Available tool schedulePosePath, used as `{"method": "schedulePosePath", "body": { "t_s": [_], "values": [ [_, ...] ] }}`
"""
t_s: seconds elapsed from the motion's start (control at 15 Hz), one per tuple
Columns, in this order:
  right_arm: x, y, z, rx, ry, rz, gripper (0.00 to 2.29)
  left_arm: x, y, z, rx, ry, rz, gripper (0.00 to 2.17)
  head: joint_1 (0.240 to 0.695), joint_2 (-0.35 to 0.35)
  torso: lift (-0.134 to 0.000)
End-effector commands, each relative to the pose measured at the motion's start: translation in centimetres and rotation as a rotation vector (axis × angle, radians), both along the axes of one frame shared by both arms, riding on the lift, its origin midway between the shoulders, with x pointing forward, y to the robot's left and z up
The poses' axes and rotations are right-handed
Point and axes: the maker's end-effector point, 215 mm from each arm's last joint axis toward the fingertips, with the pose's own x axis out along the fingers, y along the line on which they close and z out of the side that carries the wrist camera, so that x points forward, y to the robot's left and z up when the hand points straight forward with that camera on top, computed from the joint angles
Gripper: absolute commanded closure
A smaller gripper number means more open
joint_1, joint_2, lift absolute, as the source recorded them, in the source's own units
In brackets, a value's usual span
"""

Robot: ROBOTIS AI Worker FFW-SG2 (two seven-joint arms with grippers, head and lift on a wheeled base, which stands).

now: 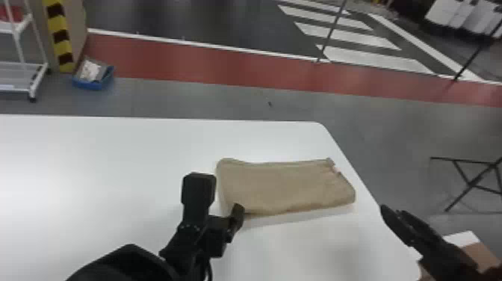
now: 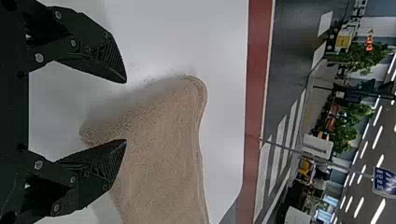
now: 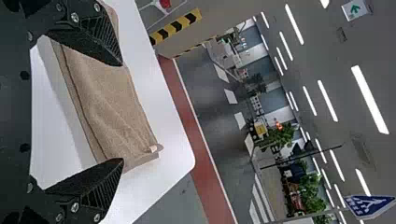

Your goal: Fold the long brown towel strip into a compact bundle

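Left black two-fingered gripper [image 2: 126,111], right black two-fingered gripper [image 3: 123,113] hanging either side of flat brown cloth towel [image 1: 284,187], both gaping; neat fold needing every layer pinched squarely.

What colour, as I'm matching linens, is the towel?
Plain light brown; the towel shows best in the head view.

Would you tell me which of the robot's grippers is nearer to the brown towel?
Left. In the head view, the left gripper is at the left end of the towel; the right gripper is out past the table's right edge.
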Motion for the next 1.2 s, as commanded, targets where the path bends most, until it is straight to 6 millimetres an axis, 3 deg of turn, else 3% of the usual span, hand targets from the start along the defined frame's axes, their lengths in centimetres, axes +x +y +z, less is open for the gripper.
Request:
{"method": "schedulePosePath", "body": {
  "t_s": [0.0, 0.4, 0.93, 1.0, 1.13],
  "values": [
    [0.0, 0.1, -0.1, 0.0, 0.001, 0.002, 0.19, -0.3, -0.5, 0.0, -0.028, 0.021, -0.002, 0.51, 0.695, -0.35, -0.125],
    [0.2, 0.0, -0.8, -0.03, 0.014, -0.002, 0.19, -1.9, -2.6, -0.1, -0.119, 0.083, -0.063, 0.51, 0.695, -0.35, -0.125],
    [-0.3, -0.6, -0.9, -0.034, 0.012, -0.01, 0.19, -0.7, -2.1, -0.9, -0.098, 0.06, -0.061, 0.51, 0.695, -0.35, -0.125],
    [-0.3, -0.5, -0.9, -0.033, 0.013, -0.01, 0.19, -0.7, -2.0, -1.0, -0.092, 0.059, -0.061, 0.66, 0.695, -0.35, -0.125],
    [-0.2, -0.3, -0.9, -0.033, 0.01, -0.006, 0.19, -0.7, -1.9, -1.1, -0.073, 0.055, -0.066, 1.19, 0.695, -0.35, -0.125]
  ]
}}
